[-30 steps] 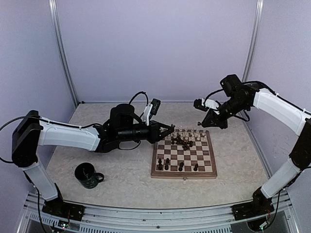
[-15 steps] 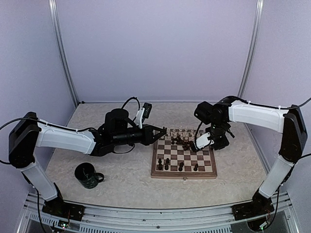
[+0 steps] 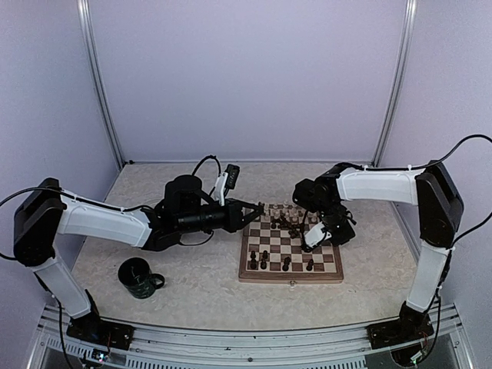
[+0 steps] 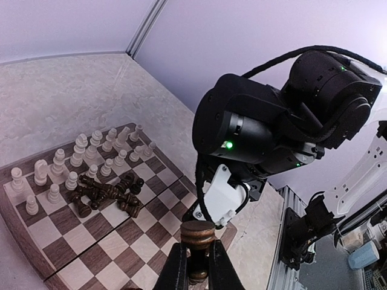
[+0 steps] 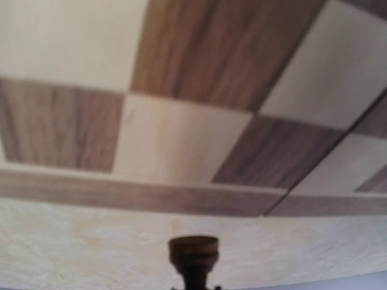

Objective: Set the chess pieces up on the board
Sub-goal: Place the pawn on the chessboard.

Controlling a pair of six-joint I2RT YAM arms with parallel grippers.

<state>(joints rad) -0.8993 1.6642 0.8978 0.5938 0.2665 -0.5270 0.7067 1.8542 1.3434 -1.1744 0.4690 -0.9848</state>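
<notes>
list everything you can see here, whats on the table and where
board: one, dark brown and cream checks with a light-brown rim, on the table right of centre
cream pieces: many, cream, standing on the board's far rows
dark pieces: several, dark brown, a heap lying on the far half, a few standing on the near rows
mug: one, dark green, on the table near-left of the board
table: one, pale marbled
left pincer: one, black, by the board's far-left corner, shut on left held piece, dark brown
right pincer: one, black, low over the board's right side, shut on right held piece, dark brown
</notes>
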